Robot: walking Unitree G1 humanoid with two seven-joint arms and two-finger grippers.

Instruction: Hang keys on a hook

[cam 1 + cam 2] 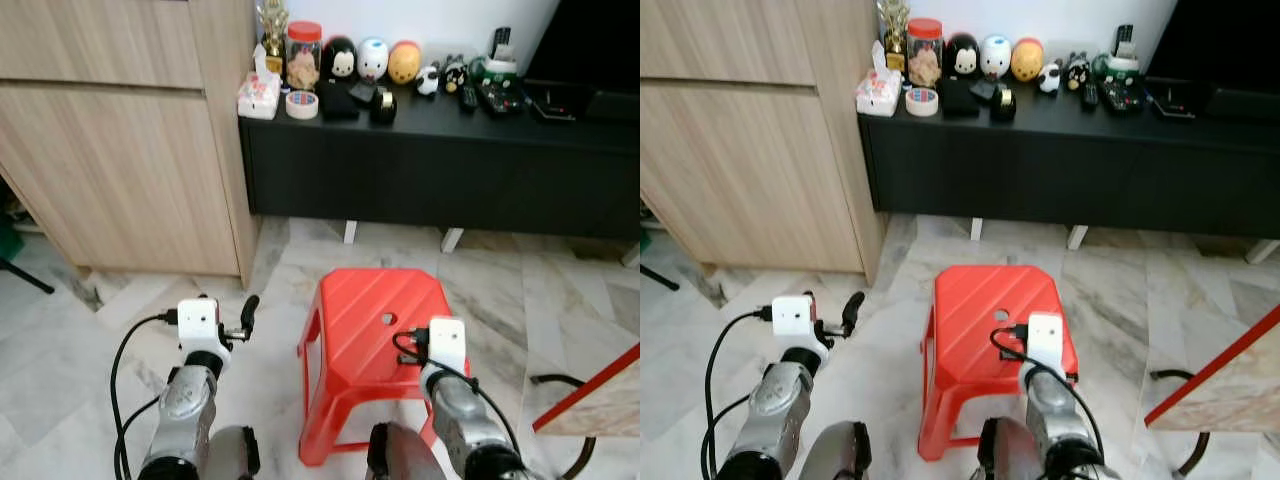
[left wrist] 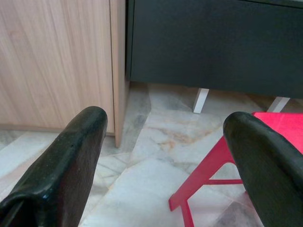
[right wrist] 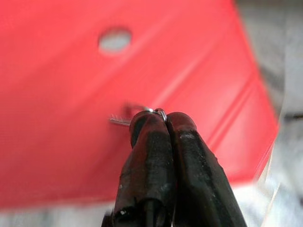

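Right hand (image 3: 161, 118) pinching key ring (image 3: 154, 111) over red stool (image 1: 375, 320), left hand (image 2: 165, 156) spread above floor (image 2: 142, 189)

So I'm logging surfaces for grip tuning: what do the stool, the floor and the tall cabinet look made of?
The stool looks like moulded red plastic, glossy, with ribbed grooves. The floor seems polished marble or marble-look tile, veined and seamed. The tall cabinet looks like light wood-grain laminate, matte; solid wood can't be ruled out.

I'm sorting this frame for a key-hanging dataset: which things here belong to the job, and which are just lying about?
Job:
- keys, a metal ring pinched at the fingertips
- right gripper, shut on them above the red stool
- left gripper, open, idle

Lying about:
- black TV console
- egg-shaped figurines
- tape roll
- wooden cabinet
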